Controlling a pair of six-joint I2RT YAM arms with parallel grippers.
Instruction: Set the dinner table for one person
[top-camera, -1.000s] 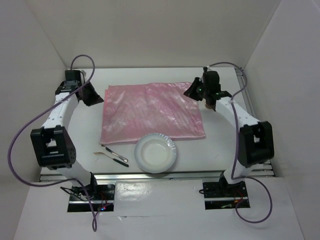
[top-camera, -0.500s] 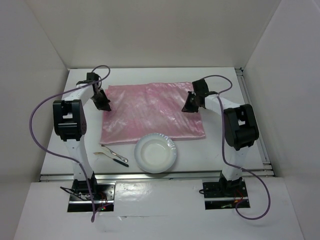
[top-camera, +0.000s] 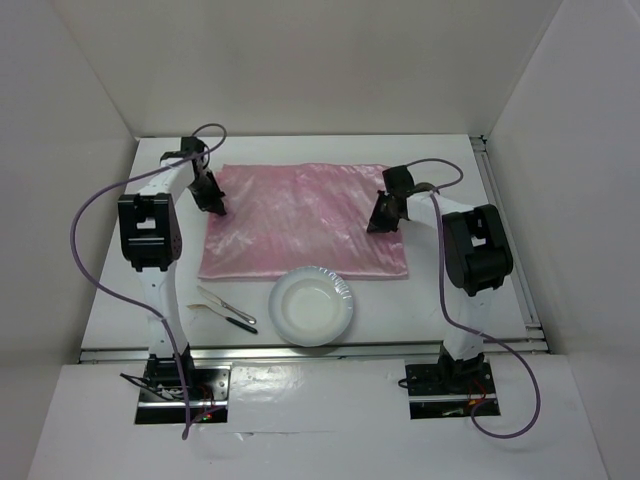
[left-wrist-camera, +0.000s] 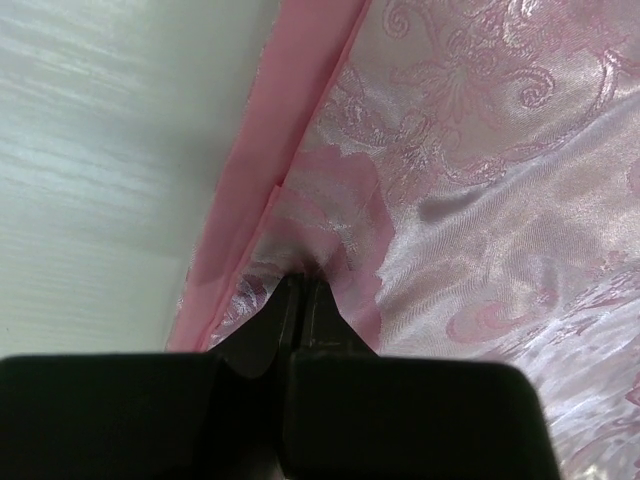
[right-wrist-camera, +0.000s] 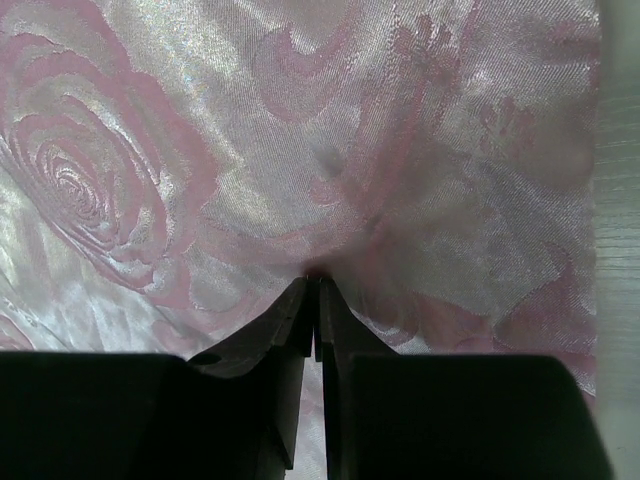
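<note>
1. The left gripper is closed and pressing on the pink cloth, just inside the cloth's left hem. The right gripper is likewise closed and pressing on the fabric just inside the cloth's right edge
2. The dinner table lies under the cloth and shows bare on every side of it. The plate sits at the cloth's near edge and seems to overlap it slightly, and the cutlery lies just off the cloth's near left corner
3. The satin looks slick and each gripper only presses on it, so a firm pull could slip one side free and leave the cloth skewed
4. Dragging the cloth nearward would likely shove or tip the plate, and a ruck could nudge the cutlery
5. An uneven pull between the two arms would wrinkle the fabric rather than flatten it
6. The cloth is glossy and rectangular, woven with roses and scrolls, with a folded hem and soft creases
7. The plate is round and white with a fluted rim, and the table is flat, matte white
</note>
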